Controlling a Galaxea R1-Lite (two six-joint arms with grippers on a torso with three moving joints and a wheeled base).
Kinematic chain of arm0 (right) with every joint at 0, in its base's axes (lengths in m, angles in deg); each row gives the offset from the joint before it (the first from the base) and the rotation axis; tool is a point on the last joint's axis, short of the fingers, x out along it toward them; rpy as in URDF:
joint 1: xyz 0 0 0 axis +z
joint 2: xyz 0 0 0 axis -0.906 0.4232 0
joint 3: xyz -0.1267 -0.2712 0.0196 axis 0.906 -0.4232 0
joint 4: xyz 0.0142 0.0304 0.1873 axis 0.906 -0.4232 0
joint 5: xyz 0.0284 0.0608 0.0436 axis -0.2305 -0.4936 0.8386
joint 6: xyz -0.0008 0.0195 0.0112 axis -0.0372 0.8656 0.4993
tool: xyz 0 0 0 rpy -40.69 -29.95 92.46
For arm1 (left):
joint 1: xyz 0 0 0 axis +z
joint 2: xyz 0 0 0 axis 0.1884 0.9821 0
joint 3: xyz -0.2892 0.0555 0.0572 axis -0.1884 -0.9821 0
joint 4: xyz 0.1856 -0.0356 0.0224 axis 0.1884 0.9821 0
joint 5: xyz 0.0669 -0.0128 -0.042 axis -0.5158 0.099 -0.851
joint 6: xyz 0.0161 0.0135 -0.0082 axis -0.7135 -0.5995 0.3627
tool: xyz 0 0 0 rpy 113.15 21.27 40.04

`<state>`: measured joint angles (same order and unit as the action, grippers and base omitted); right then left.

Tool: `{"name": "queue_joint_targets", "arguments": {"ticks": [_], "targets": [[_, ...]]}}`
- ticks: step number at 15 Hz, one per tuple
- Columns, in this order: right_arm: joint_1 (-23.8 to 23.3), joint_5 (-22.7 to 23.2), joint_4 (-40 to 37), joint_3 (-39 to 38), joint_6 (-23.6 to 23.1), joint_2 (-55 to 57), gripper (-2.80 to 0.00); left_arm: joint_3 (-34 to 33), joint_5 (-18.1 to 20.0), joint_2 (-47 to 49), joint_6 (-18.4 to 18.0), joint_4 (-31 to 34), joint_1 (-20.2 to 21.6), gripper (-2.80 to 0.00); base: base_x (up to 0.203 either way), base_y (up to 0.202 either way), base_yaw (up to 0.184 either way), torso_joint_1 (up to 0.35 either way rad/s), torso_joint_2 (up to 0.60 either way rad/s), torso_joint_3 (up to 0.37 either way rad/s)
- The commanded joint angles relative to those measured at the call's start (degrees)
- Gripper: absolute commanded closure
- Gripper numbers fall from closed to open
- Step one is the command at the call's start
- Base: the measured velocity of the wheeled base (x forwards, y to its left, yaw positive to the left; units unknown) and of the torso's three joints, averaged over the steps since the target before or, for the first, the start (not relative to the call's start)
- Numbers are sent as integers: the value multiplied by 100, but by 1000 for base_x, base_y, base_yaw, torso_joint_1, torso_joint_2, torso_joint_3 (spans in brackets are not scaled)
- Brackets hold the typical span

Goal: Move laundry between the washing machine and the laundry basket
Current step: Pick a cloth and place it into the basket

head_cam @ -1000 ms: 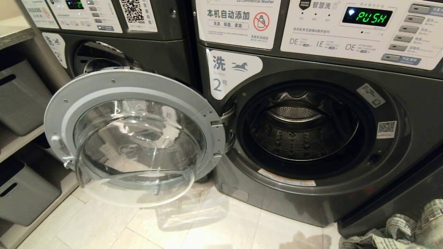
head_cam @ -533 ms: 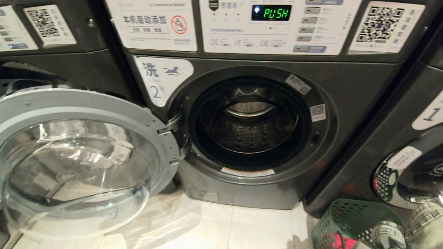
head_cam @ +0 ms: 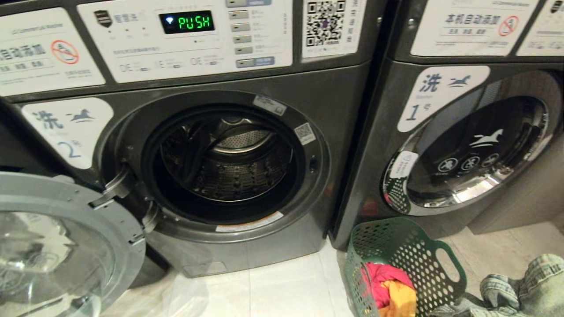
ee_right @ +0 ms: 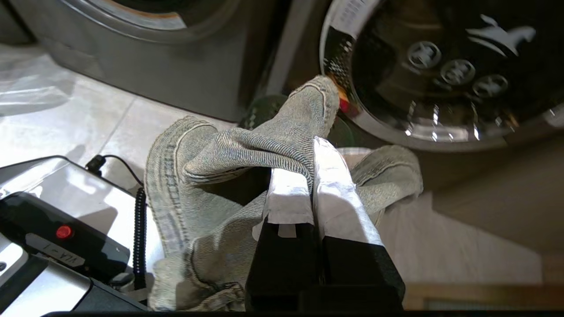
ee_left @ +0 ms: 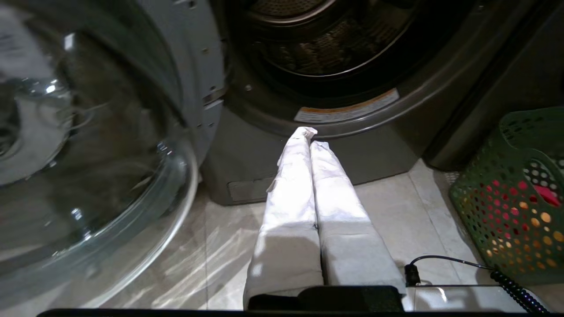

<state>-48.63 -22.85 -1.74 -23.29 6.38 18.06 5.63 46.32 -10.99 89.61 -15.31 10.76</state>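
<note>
We see the right gripper [ee_right: 310,169] clamped tight on a fold of the faded grey-green denim garment [ee_right: 229,154], the cloth bunching up around its white-taped fingers [ee_right: 335,198] and hanging below them. Just beyond that gripper sits the green laundry basket [head_cam: 410,255], and inside it a red garment [head_cam: 381,279] lies against a yellow-orange garment [head_cam: 398,299], both low in the bin. Ahead of the denim is the closed chrome-rimmed door of the machine labelled 1 [head_cam: 473,149].

Over on the other side, the left gripper [ee_left: 308,136] hangs empty with its taped fingers pressed together, tips pointing at the lower front of the washing machine labelled 2 [head_cam: 220,176]. Its drum [head_cam: 229,163] gapes wide and we spot no clothing in the part we can see. The glass door [ee_left: 88,145] swings out beside the left gripper, opposite the basket. Pale floor tiles [head_cam: 286,290] run under everything, and the panel display [head_cam: 187,22] above reads PUSH in green.
</note>
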Motion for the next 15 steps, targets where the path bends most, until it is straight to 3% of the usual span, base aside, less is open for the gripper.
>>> {"name": "queue_joint_targets", "arguments": {"ticks": [1, 4, 6, 9, 15], "targets": [[1, -12, -18, -37, -13, 9, 0, 0, 0, 9, 2, -2, 1, 0, -1, 13, -165, 11, 7, 2], [0, -18, -17, -65, 17, 75, 0, 0, 0, 9, 2, -2, 1, 0, 0, 1, -67, 0, 2, 3], [-49, -342, 133, -180, 61, 287, 0, 0, 0, 9, 2, -2, 1, 0, 0, 0, 0, 0, 0, 0], [-66, -824, 975, -414, 359, 1162, 0, 0, 0, 9, 2, -2, 1, 0, 0, 0, 0, 0, 0, 0], [-69, -1092, 2757, -616, 1011, 3261, 0, 0, 0, 9, 2, -2, 1, 0, 0, 0, 0, 0, 0, 0]]}}
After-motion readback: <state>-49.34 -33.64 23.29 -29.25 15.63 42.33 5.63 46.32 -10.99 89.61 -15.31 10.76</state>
